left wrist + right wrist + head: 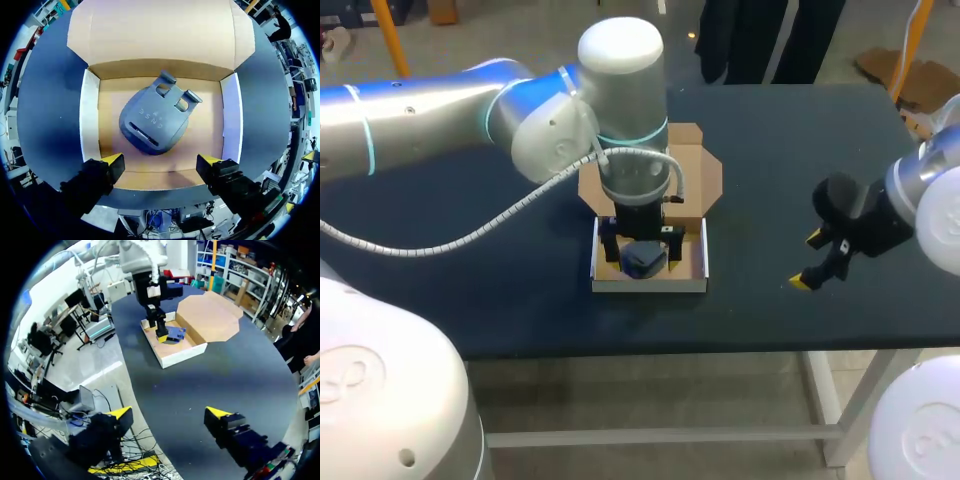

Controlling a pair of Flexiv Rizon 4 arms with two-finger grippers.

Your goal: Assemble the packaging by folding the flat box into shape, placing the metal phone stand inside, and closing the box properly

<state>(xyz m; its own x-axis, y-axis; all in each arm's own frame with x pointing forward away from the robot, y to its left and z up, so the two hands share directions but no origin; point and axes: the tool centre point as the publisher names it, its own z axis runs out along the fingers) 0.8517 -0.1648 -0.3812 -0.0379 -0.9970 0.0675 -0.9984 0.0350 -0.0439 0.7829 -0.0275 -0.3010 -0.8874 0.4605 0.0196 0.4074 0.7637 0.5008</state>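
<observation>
Two of my grippers show, both with fingers spread wide. At the left, my left arm reaches over the dark table (520,290) and hangs my left gripper (160,165) straight above the folded box (90,120), its yellow tips near the front wall and holding nothing. Inside, the grey metal phone stand (152,125) lies flat on the cardboard floor, ahead of those fingers. The lid flap (160,30) lies open behind the box. Well apart at the right, my right gripper (810,260) hovers empty over the table.
</observation>
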